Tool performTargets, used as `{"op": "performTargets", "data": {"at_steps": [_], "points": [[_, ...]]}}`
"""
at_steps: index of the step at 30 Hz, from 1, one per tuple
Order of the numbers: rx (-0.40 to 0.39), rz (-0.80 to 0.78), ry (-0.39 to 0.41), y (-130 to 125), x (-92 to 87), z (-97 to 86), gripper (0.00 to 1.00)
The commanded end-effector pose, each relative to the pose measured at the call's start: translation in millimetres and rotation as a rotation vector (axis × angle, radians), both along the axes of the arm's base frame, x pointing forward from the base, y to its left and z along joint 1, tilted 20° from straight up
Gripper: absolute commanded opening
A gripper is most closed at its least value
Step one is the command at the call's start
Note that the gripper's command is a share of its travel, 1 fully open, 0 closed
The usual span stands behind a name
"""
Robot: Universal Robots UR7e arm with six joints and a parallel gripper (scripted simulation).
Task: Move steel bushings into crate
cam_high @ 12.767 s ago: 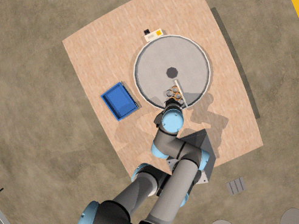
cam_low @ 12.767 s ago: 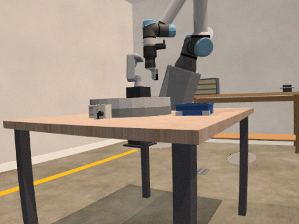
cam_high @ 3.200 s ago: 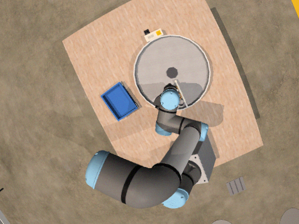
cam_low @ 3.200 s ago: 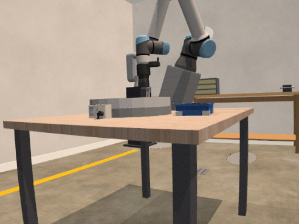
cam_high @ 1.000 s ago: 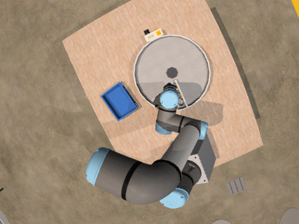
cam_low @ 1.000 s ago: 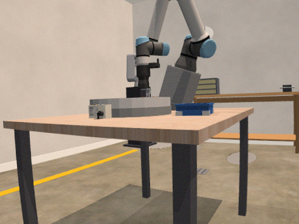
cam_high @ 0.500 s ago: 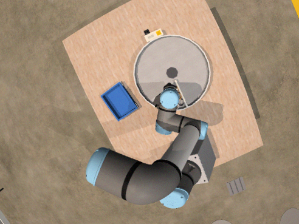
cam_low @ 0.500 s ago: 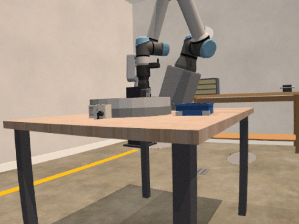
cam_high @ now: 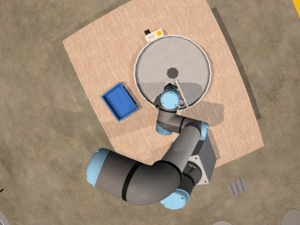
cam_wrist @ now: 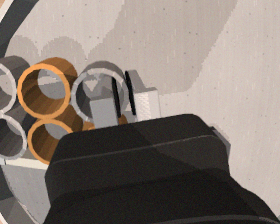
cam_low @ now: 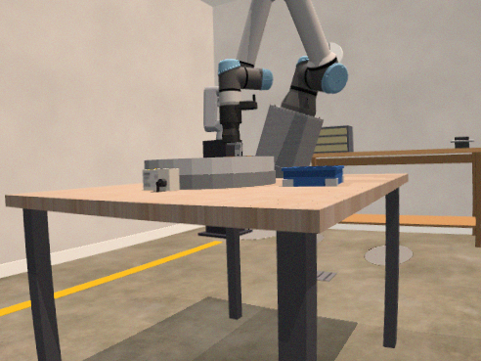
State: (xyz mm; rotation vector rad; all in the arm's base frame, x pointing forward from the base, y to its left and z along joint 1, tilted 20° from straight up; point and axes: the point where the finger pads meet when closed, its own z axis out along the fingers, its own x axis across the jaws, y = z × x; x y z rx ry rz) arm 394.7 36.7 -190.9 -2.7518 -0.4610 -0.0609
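Jaws pinched narrow on the wall of a steel bushing (cam_wrist: 100,91) standing on the turntable (cam_high: 195,58), tight against brass sleeves (cam_wrist: 45,88); risk of dragging a neighbour or slipping off the thin rim before reaching the blue crate (cam_high: 107,104).

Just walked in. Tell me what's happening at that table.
The arm has its claw shut on the wall of a steel bushing down on the turntable, beside orange bushings and other grey ones. The blue crate sits on the table next to the turntable, with nothing in it.
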Motion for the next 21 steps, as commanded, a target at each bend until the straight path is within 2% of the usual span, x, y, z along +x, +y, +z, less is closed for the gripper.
{"op": "performTargets", "data": {"at_steps": [1,21], "points": [[-0.001,0.000,-0.001,-0.3,0.4,0.3,0.00],[-0.001,0.000,-0.001,0.6,3.2,0.6,0.00]]}}
